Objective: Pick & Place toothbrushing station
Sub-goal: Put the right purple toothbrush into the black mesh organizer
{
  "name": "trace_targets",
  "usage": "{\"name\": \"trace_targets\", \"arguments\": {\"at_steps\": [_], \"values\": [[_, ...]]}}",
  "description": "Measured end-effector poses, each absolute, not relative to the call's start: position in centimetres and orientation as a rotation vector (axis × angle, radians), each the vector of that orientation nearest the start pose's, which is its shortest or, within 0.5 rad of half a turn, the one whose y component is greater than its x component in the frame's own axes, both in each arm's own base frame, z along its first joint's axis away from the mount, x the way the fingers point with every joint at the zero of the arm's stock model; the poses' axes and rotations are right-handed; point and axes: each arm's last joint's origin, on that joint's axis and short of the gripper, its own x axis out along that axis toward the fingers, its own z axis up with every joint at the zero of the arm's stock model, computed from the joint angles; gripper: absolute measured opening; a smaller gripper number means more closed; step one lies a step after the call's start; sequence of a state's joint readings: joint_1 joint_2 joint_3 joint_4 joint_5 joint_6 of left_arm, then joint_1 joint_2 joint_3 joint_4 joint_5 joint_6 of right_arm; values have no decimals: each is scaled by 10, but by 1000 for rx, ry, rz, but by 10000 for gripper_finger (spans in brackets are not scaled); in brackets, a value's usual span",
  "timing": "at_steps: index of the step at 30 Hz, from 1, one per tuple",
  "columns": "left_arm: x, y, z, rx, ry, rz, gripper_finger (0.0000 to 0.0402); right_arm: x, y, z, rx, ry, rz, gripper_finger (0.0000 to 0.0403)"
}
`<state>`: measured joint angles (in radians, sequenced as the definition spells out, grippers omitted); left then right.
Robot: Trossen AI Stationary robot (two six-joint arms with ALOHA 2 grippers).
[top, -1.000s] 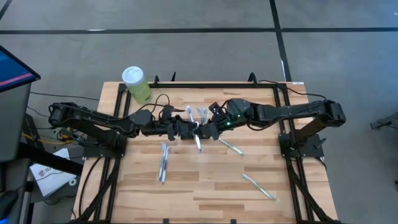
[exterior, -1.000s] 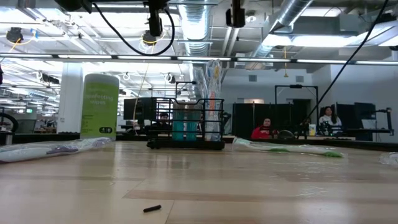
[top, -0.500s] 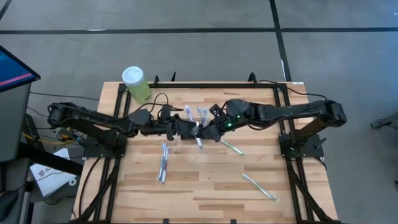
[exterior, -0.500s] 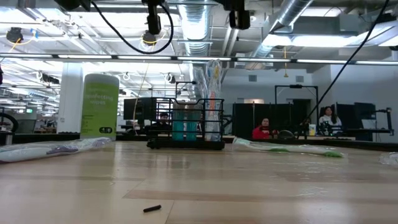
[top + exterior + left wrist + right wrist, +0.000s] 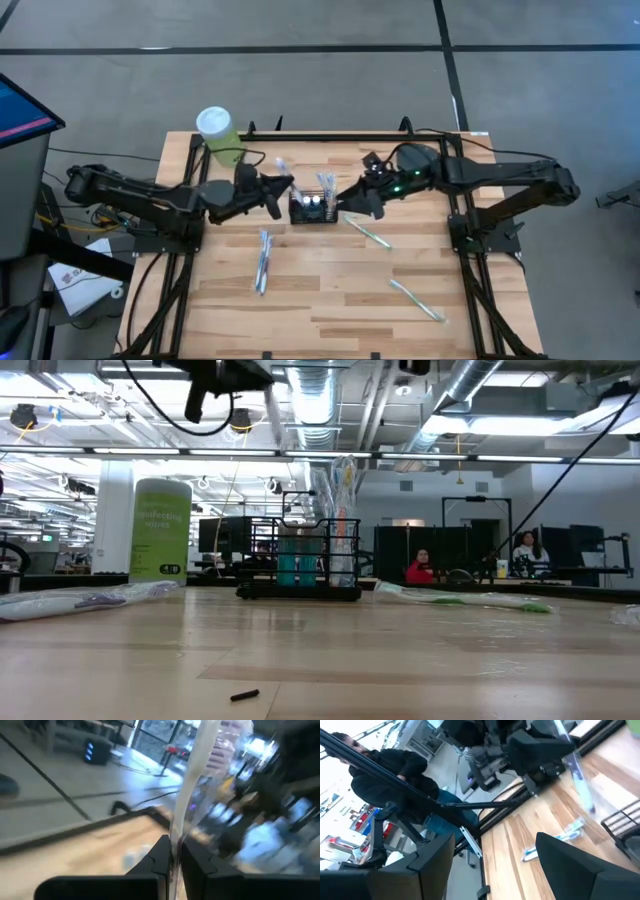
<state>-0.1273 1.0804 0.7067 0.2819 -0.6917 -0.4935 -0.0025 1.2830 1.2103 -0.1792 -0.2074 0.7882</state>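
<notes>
I am gripping a wrapped toothbrush (image 5: 283,166) in my left pincer (image 5: 276,187), at nine o'clock of the toothbrushing station (image 5: 311,207). My right pincer (image 5: 350,200) is hovering spread apart at its three o'clock.

We see the left hand (image 5: 172,862) pinched on a wrapped toothbrush (image 5: 192,780) whose upper end runs off the left wrist picture; everything behind it is smeared. From above, what stands inside the toothbrushing station (image 5: 312,207) is too small for us to sort by compartment. At worktop height both hands are cut off above the station (image 5: 300,560).
</notes>
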Motion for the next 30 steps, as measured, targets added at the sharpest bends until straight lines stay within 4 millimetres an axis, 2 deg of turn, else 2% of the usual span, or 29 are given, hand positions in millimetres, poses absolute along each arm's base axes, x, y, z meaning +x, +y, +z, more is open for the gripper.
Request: {"name": "trace_targets", "arguments": {"at_steps": [4,12,15,19,27,30], "values": [[244,-8,284,-302,28,609,20,277,6,376,807,356,83,270],[262,0,258,-221,117,733,13,273,10,375,807,392,83,270],[262,1,255,-199,114,802,13,275,11,373,806,396,86,270],[262,1,252,-197,120,810,13,275,12,373,805,397,87,270],[251,-6,222,-237,126,829,13,277,12,372,805,401,81,270],[249,-6,219,-250,98,829,13,277,11,372,805,399,77,270]]}}
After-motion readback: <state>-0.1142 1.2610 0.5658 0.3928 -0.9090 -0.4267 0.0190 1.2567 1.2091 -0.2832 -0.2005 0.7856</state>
